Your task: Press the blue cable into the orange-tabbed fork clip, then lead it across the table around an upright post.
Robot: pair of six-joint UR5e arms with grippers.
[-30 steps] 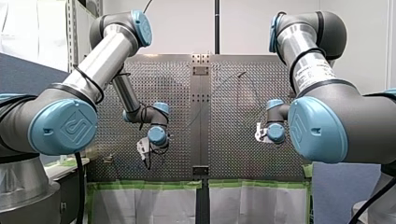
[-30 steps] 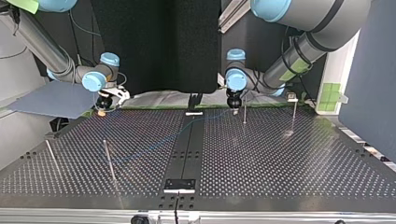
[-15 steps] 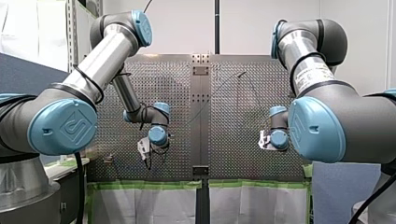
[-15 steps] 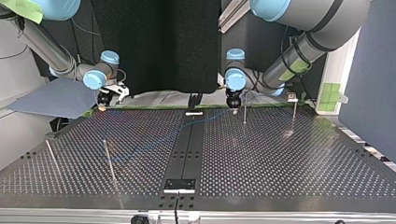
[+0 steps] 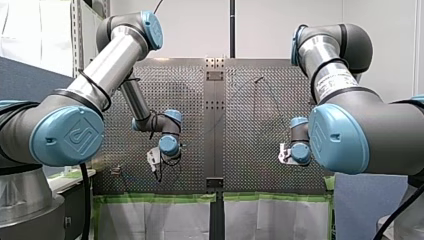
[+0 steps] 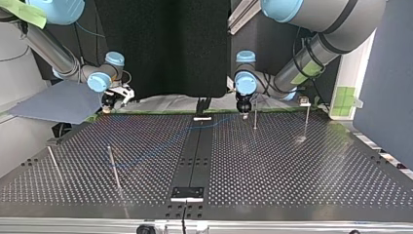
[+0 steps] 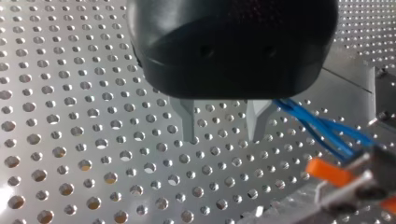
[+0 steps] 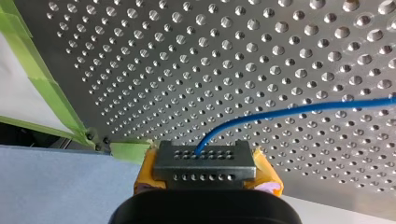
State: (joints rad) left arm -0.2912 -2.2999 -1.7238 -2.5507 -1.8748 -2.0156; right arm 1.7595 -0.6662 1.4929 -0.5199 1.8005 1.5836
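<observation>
The orange-tabbed clip (image 7: 348, 179) is running, blurred, off my left wrist view. The blue cable (image 8: 289, 111) is leaving my right one.

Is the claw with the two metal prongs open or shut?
Open. My left claw has its metal fingers apart, only perforated table between them; the blue cable runs beside them, ungripped.

Thin upright posts (image 6: 113, 167) across the table (image 6: 292, 170)

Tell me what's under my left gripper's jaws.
Only bare perforated table shows beneath my left gripper, its jaws apart and empty. The blue cable runs just beside one jaw toward the orange-tabbed clip. The gripper's black body hides the table behind it.
</observation>
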